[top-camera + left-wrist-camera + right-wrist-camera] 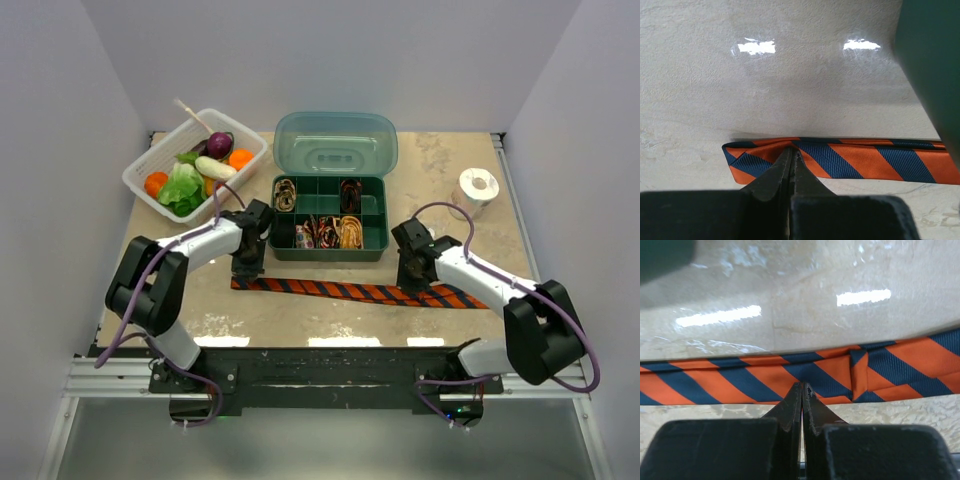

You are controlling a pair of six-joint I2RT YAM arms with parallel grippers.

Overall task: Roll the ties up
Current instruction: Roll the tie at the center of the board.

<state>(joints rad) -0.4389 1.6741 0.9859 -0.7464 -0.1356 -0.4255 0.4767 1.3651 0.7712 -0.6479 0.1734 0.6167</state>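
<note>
The orange-red tie with navy stripes (340, 291) lies flat across the table in front of the green box. My left gripper (247, 268) is at its left end. In the left wrist view the gripper (792, 150) is shut, and the folded-over end of the tie (865, 162) draws up to its tips. My right gripper (412, 280) is over the tie's right part. In the right wrist view it (802, 386) is shut, tips over the near edge of the flat tie (730, 382), left of a cross fold. Small coiled ties (350, 232) sit in the box compartments.
The green compartment box (378, 250) stands just behind the tie with its lid (336, 145) open. It shows at the right edge of the left wrist view (935, 65). A white basket (150, 170) of toy vegetables is at back left. A white paper roll (478, 187) is at back right.
</note>
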